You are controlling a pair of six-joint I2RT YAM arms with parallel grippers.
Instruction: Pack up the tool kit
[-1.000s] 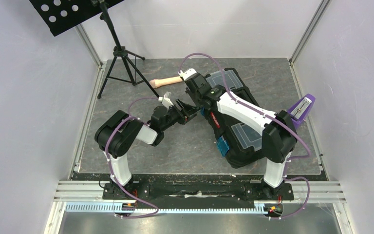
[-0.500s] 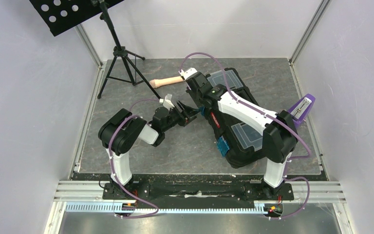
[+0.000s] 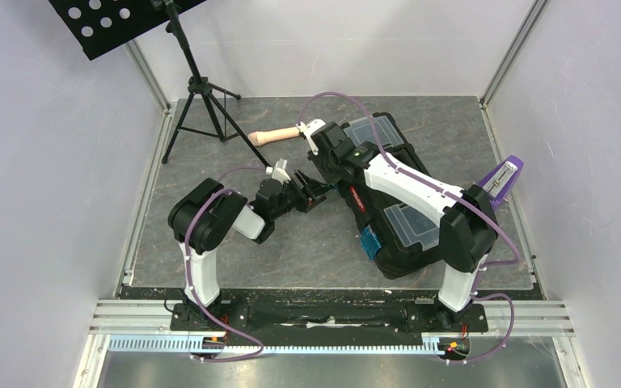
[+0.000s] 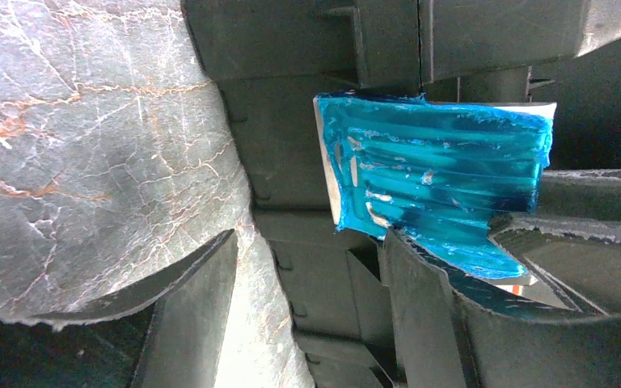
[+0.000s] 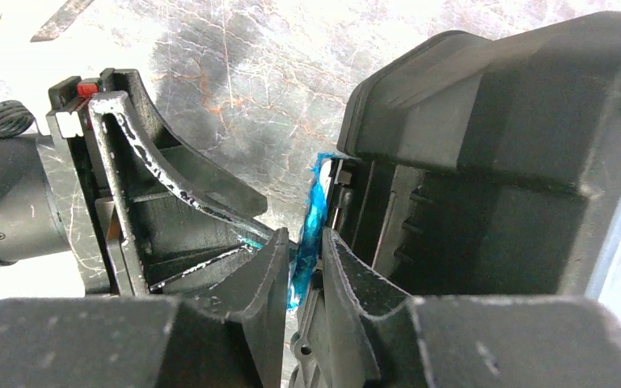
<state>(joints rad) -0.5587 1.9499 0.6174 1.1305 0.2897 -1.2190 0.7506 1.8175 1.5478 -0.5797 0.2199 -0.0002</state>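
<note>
Your left arm has moved only a little across the overhead view since a second ago, keeping its jaws at the front of the toolbox, while the right arm has barely shifted.

On the left gripper (image 4: 309, 242) the jaws stand wide and hold nothing, with one finger (image 4: 428, 307) just under the blue latch (image 4: 437, 186) at centre right of its wrist view. On the right gripper (image 5: 303, 238) the jaws are narrow and pinched on that same latch, whose thin edge runs up between them in the middle of the right wrist view.

Behind the latch, the toolbox (image 3: 400, 263) lies slantwise at centre right of the overhead view on the worktop (image 3: 307, 242). Its lid looks down, and a second blue latch (image 3: 369, 242) sits lower on its front. No pliers or screwdrivers show outside it. A beige handle (image 3: 275, 136) lies at upper centre and a purple object (image 3: 503, 179) at the right edge.

You look to be at the fastening step, late in the task. Next, I judge, the pinched latch wants pressing flat against the box, with the left jaws either bracing it or clear of it; then the lower latch.
</note>
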